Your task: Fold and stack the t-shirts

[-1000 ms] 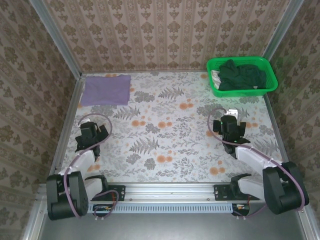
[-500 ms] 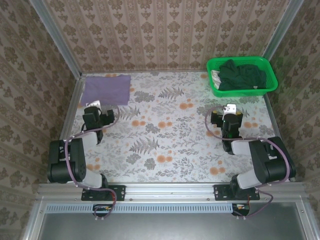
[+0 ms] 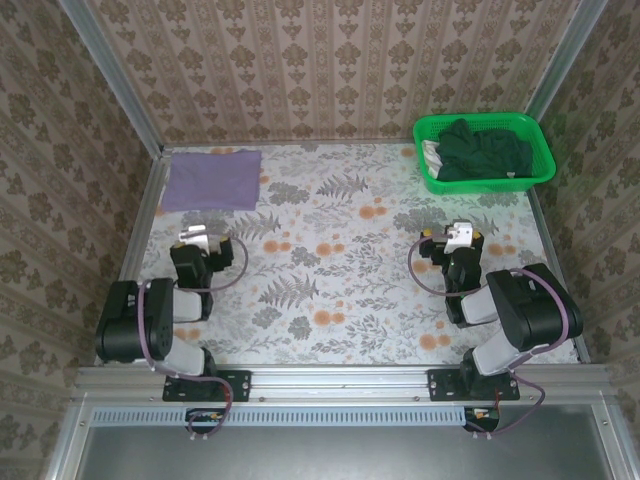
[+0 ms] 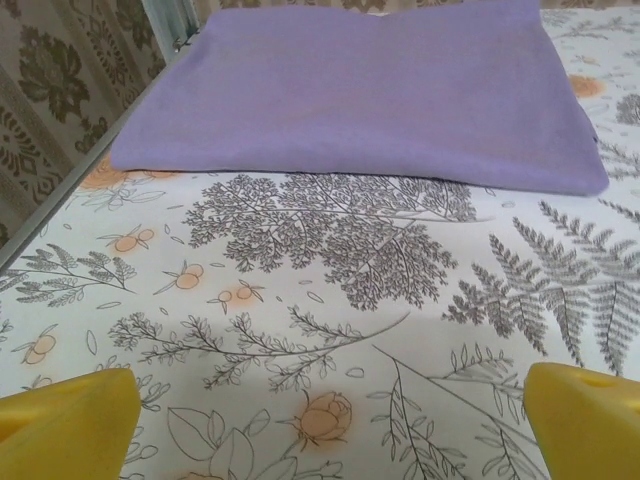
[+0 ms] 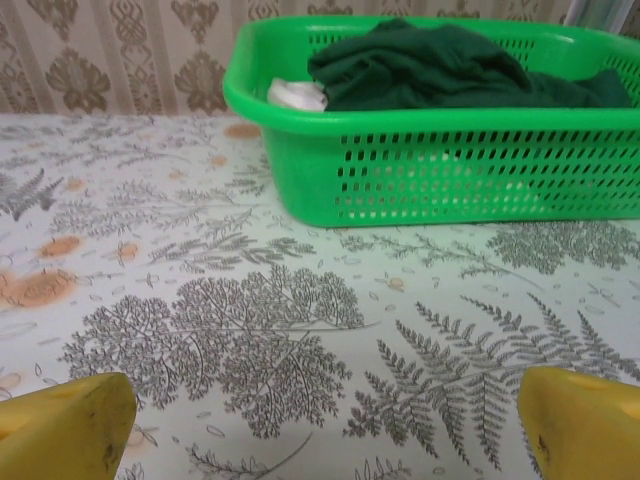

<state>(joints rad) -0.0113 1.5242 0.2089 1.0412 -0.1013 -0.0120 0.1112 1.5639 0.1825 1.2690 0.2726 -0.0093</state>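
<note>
1. The purple shirt (image 3: 211, 180) lies folded into a flat, tidy rectangle at the far left corner of the table (image 3: 340, 255). Its left edge runs close along the metal rail (image 4: 95, 148).
2. The dark green shirts (image 3: 485, 150) sit in a rumpled heap inside the green basket (image 3: 488, 186), which stands at the far right corner of the table. A bit of white cloth (image 5: 297, 95) shows at the left end of the heap, against the basket's wall.
3. The left gripper (image 3: 200, 238) hangs low over the left side of the table, on the near side of the purple shirt and pointing toward it. It is apart from the shirt, with a stretch of flowered tabletop between them.
4. Its jaws stand wide. In the left wrist view one yellow fingertip (image 4: 70, 420) sits at each lower corner, with only the printed tabletop between them, so it holds nothing.
5. The right gripper (image 3: 460, 232) hangs low over the right side of the table, facing the basket from the near side and well short of it.
6. Its jaws are also spread wide. In its own wrist view the two yellow tips sit at the lower corners with fern-patterned tabletop between them, and nothing is gripped.
7. Both arms are bent back close to their bases at the near edge.
</note>
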